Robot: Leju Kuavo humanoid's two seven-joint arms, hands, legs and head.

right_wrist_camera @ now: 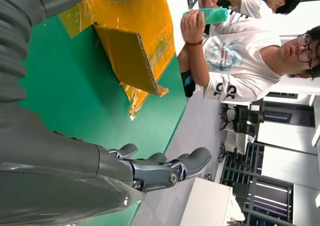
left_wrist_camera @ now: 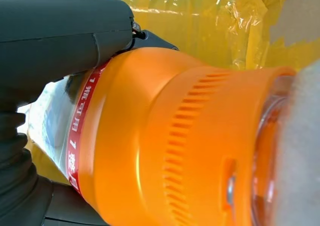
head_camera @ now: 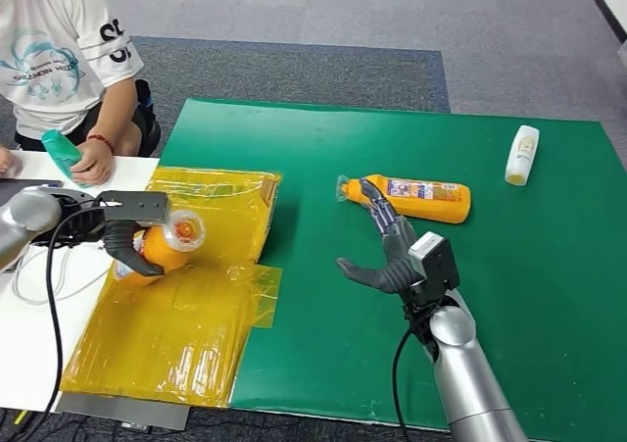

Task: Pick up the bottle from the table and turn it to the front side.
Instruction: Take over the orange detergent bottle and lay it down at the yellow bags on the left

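So there are two orange bottles going on here. One orange bottle is up in the left hand, held off the surface above the yellow taped cardboard sheet that covers the left end of the table. It's lying sideways in the grip, clear cap end pointing toward the middle of the table, dark fingers wrapped round the body. From the left wrist view you get the ribbed orange shoulder right up close, with a red label band with white characters next to the thumb.

The second orange bottle is lying flat on the green table cover, roughly mid-table toward the far edge, clear cap pointing left, label side facing up. The right hand is right beside it with the fingers spread and nothing in them; the fingertips reach to the near side of the bottle around its neck, can't tell for sure if they're touching. Thumb sticks out to the left. The right wrist view shows those fingers stretched out straight over the green.

Further out, a small white bottle lies near the far right corner, well apart from everything else. Past the far left corner, a person in a white t-shirt sits at a white table holding a teal bottle.
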